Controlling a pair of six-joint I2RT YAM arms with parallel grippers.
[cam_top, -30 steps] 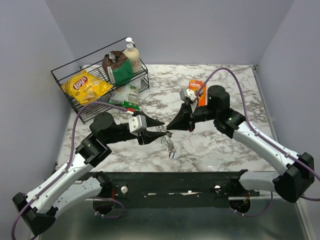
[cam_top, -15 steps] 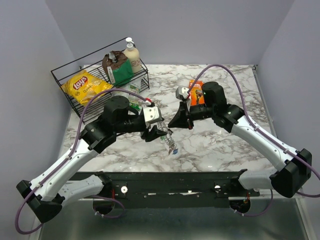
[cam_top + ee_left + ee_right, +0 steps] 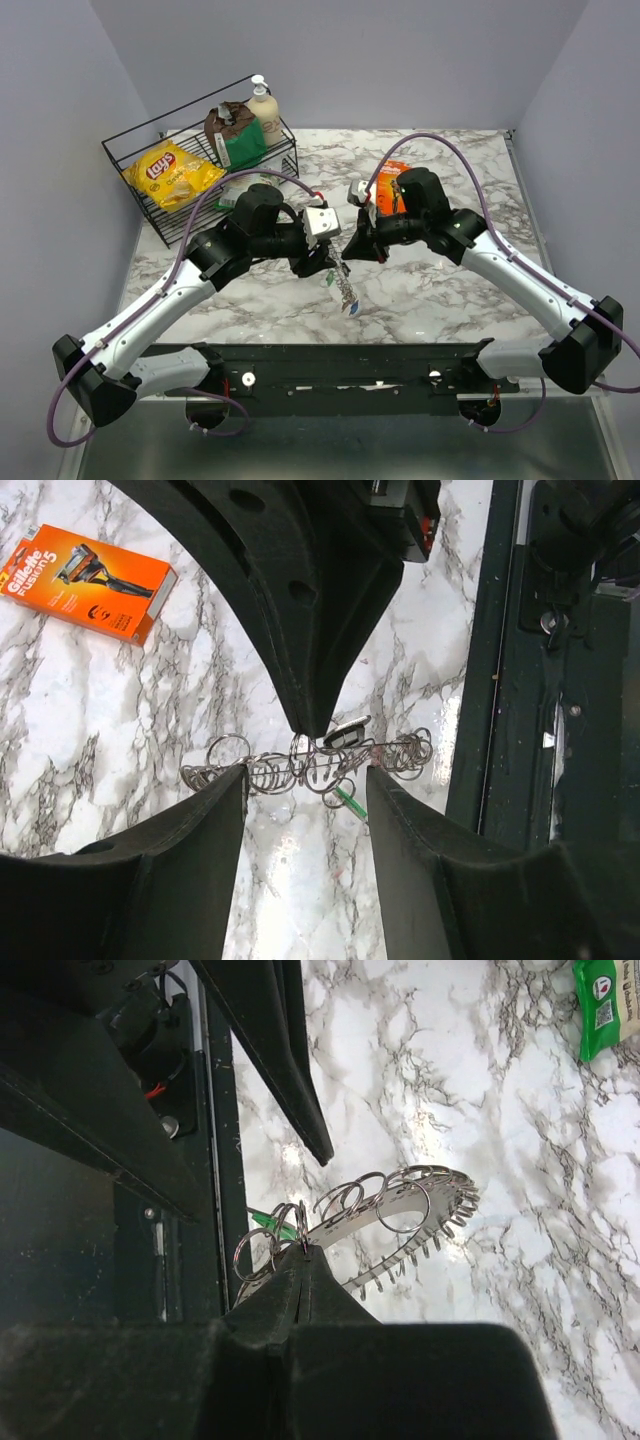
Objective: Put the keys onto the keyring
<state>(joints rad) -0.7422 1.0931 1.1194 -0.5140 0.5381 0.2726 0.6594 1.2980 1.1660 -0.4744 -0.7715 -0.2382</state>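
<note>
We read "Gillette Fusion5" on the orange box [image 3: 88,580] beyond our left end effector [image 3: 305,777], open astride the keyring [image 3: 405,752]. Our right end effector [image 3: 300,1252] pinches that silver, loop-bristled ring.

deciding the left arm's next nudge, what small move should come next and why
Probably ease the left gripper forward and close it on the keyring. The right gripper is shut on the ring, holding it above the table, and it spans the gap between the open left fingers.
</note>
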